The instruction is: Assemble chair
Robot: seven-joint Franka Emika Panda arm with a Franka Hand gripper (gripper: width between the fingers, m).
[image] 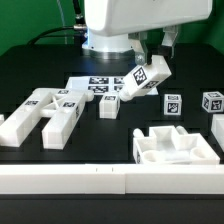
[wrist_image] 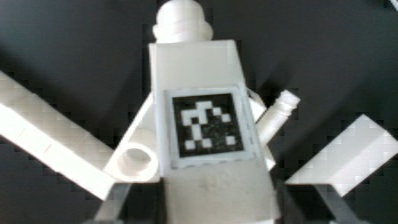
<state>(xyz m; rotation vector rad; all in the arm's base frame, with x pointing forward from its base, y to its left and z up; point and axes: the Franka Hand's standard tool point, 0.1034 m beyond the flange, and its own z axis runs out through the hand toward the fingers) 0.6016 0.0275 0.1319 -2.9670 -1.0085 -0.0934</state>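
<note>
Clenching my gripper (image: 156, 58) on the tagged bar (image: 143, 80) by its upper end, I am holding it tilted, its long axis dropping toward eight o'clock in the exterior view. The slotted seat block (image: 176, 148) is lying on the table at about five o'clock from my fingers, apart from the bar.

Above the gripper (image: 152, 60) sits a broad, glossy white housing (image: 125, 18) with rounded edges and a dark band beneath it. The fingers (image: 141, 50) are slim and seemingly dark grey; the wrist view blurs them. Thin black cables (image: 70, 15) trail behind the housing.
</note>
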